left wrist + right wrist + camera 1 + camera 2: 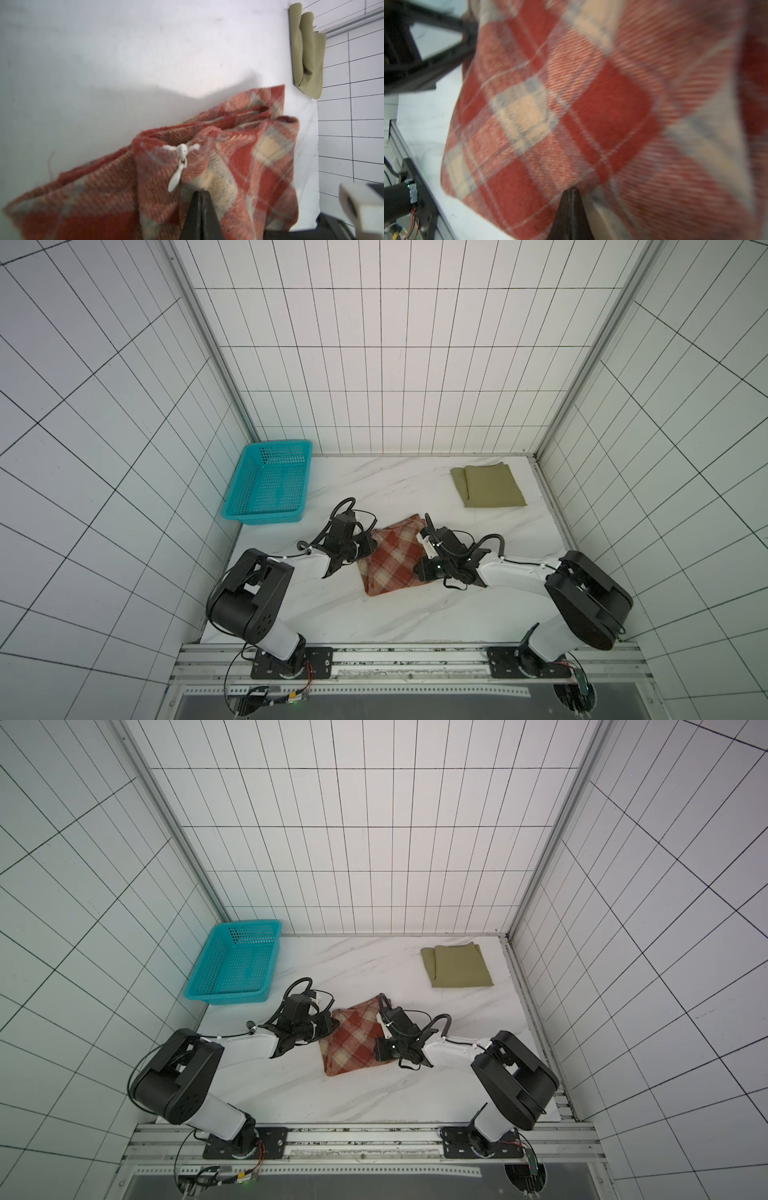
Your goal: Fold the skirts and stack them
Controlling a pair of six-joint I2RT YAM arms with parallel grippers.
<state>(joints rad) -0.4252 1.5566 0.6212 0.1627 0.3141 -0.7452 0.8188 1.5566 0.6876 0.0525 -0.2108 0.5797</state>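
Your left pincer is closed tight, its two dark fingers meeting in a point on a fold of the plaid skirt, just beside the skirt's white zip pull. Your right pincer is closed the same way on the opposite side of that skirt, with the red-and-cream cloth filling nearly all of its wrist view. In both top views the plaid skirt sits bunched and partly folded between the two arms, near the middle of the white marbled counter, with the left arm at its left edge and the right arm at its right edge. From these views you cannot tell whether the cloth is lifted clear of the counter or only gathered up on it. The olive skirt lies folded flat by the far right corner of the counter, well apart from the plaid one. The teal basket stands at the far left, against the wall.
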